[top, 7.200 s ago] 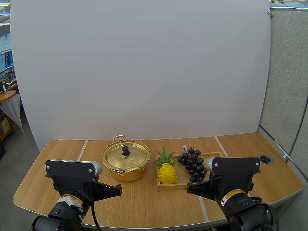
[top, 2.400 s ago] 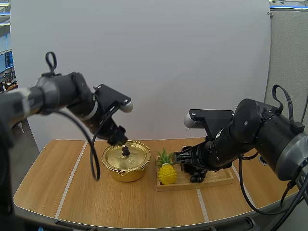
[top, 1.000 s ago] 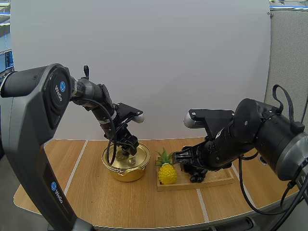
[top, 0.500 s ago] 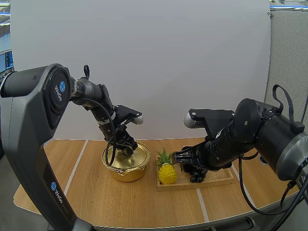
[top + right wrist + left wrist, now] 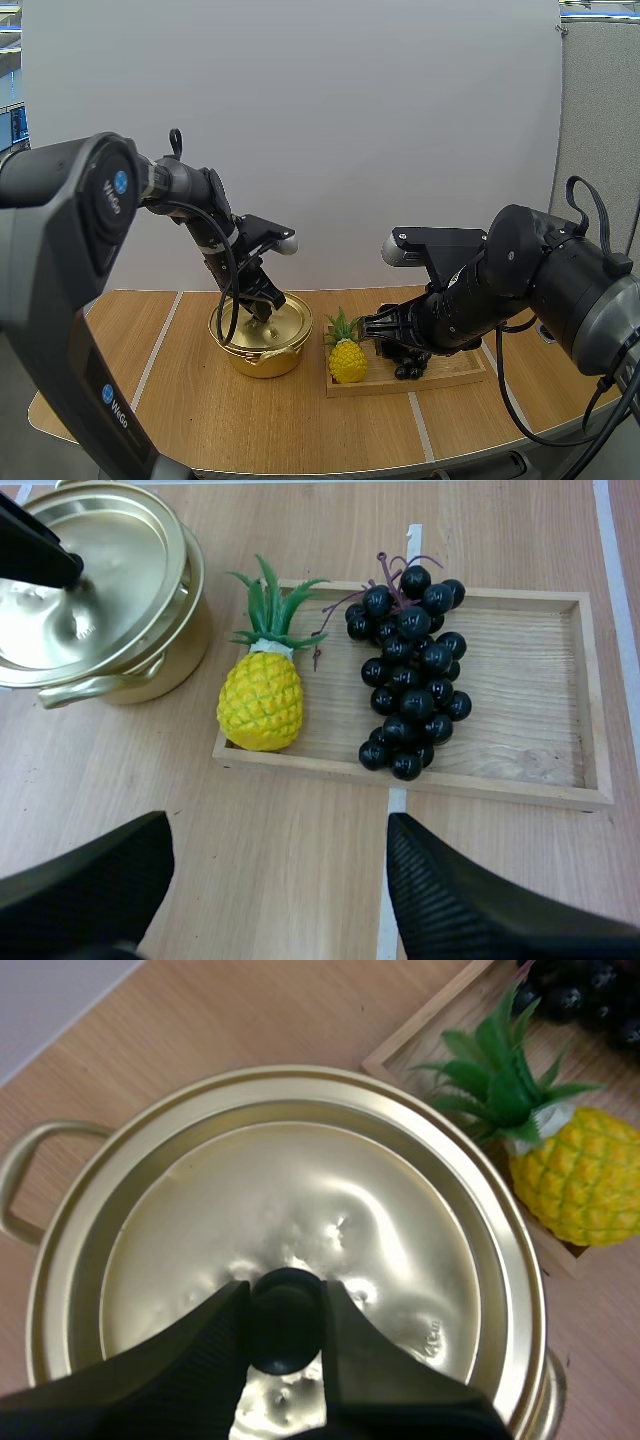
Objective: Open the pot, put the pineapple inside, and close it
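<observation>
The gold pot (image 5: 266,358) stands left of centre, and its lid (image 5: 256,322) sits slightly raised and shifted left of the rim. My left gripper (image 5: 262,310) is shut on the lid's black knob (image 5: 285,1305), one finger (image 5: 215,1335) on each side. The yellow pineapple (image 5: 347,359) with green leaves lies at the left end of the wooden tray (image 5: 452,372). My right gripper (image 5: 376,332) hovers open above the tray, just right of the pineapple. From the right wrist, the gripper (image 5: 278,825) has wide-apart fingers over the table before the pineapple (image 5: 260,698), with the pot (image 5: 150,670) and lid (image 5: 100,580) beyond.
A bunch of dark grapes (image 5: 410,670) lies in the middle of the tray (image 5: 525,745), right of the pineapple. A pot handle (image 5: 20,1175) sticks out on the far side. Bare wooden table (image 5: 290,425) lies in front of pot and tray.
My left gripper closed on the lid's knob, and the lid has since come up a little and shifted left. The right arm has moved up a little and over, and its gripper has opened.
</observation>
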